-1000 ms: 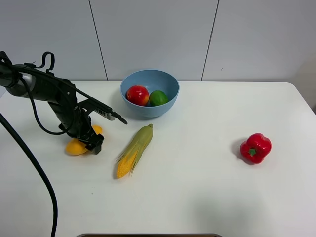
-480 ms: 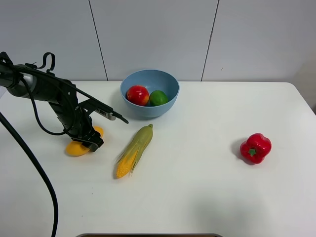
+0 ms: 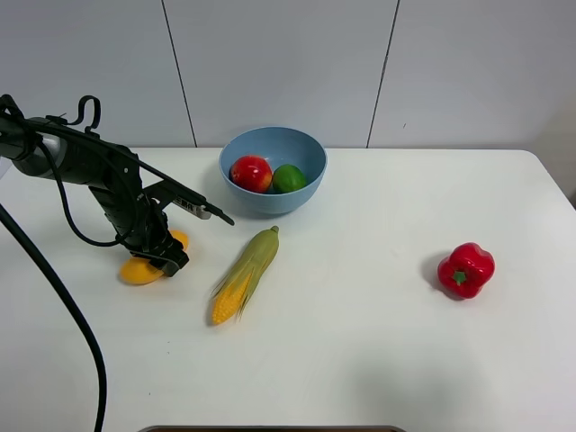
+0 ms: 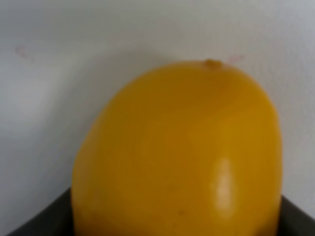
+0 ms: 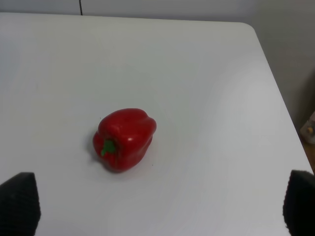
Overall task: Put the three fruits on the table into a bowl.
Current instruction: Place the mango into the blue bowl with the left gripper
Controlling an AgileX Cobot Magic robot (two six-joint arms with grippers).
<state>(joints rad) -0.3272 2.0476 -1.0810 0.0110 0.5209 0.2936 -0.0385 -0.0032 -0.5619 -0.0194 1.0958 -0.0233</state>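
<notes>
The yellow-orange mango [image 3: 138, 270] lies on the white table [image 3: 360, 342] at the left and fills the left wrist view [image 4: 177, 152]. My left gripper [image 3: 166, 256] straddles it, and its dark fingers [image 4: 34, 221] press against both sides. The light-blue bowl [image 3: 273, 202] stands at the back centre with the red-yellow pomegranate [image 3: 251, 173] and the green lime [image 3: 289, 178] inside. My right gripper [image 5: 160, 206] is open and empty above the table's right side; it does not show in the exterior view.
A corn cob [image 3: 244, 274] with green husk lies in front of the bowl, right of the mango. A red bell pepper [image 3: 466, 270] sits at the right, also in the right wrist view [image 5: 124, 138]. A black cable [image 3: 63, 297] hangs at the left.
My left gripper shifted slightly on the mango between one second ago and half a second ago, then stayed still. The mango stays on the table.
</notes>
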